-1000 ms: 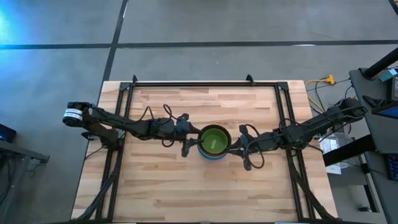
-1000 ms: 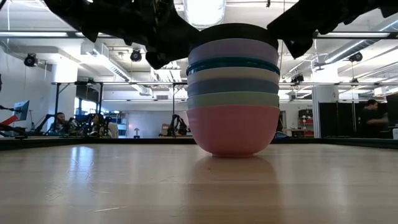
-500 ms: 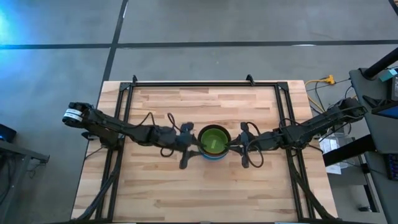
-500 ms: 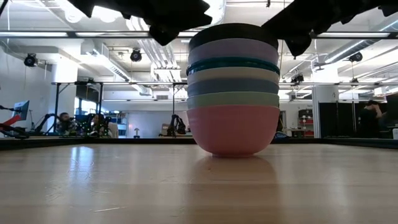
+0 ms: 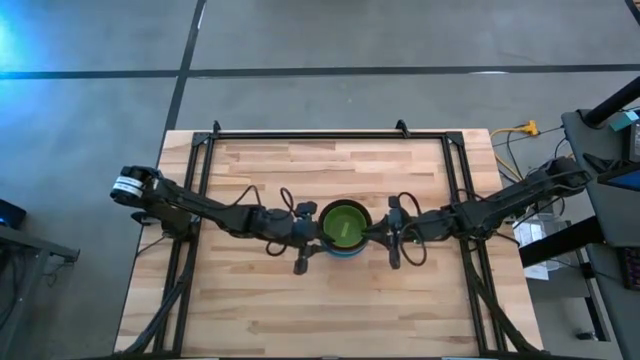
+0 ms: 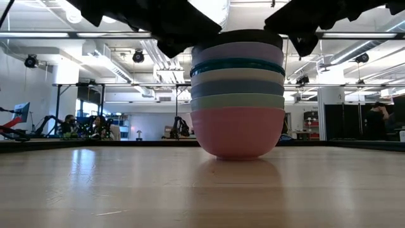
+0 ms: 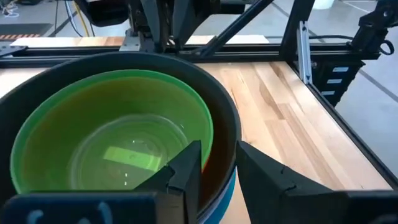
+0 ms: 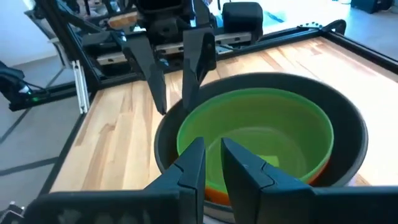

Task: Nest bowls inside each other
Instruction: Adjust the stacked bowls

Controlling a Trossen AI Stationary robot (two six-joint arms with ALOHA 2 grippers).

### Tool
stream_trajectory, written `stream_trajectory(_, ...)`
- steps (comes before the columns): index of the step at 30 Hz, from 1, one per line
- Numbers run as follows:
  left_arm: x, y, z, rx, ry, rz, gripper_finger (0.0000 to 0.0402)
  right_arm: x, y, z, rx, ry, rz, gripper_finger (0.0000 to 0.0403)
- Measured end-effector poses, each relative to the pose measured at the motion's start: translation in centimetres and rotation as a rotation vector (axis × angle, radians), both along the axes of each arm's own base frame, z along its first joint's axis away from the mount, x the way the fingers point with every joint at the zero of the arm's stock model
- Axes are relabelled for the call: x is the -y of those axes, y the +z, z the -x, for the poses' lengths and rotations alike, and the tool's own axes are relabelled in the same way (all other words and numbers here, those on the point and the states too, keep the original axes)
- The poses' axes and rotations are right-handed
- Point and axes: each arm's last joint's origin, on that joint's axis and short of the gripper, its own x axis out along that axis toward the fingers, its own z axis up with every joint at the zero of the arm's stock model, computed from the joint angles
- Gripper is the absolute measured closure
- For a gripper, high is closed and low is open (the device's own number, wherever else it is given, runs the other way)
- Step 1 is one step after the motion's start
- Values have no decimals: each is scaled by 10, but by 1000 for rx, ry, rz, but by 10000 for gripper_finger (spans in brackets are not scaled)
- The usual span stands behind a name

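The bowls [image 6: 237,95] stand as one nested stack at the middle of the surface [image 5: 330,300], pink at the bottom, then mint, blue, white, teal, lavender and black, with the lime bowl [image 7: 112,143] seated inside the black one and an orange-red rim showing just under it. Every bowl in view is in that stack, so the nesting looks all but done; what remains seems to be seating or straightening the top bowls. Both arms reach in low and almost level from opposite sides, which puts each end effector at the stack's rim rather than above it. The left end effector [image 7: 217,165] straddles the near rim, one finger inside against the lime bowl and one outside the black wall, the gap narrow; whether it actually pinches the rim I cannot tell. The right end effector [image 8: 213,158] sits at the opposite rim with its fingers close together, a slim gap between them, apparently over the lime bowl's edge and holding nothing that I can make out.
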Motion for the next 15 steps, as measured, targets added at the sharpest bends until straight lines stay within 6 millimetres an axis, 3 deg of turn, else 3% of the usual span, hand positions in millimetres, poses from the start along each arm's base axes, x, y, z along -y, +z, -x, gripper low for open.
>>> stream_trajectory(8, -7, 35, 13, 115, 66, -6, 318, 5, 10, 7, 46, -91, 21, 355)
stream_trajectory(15, -9, 33, 17, 106, 78, 1, 318, 30, -7, -1, -67, -244, 28, 355)
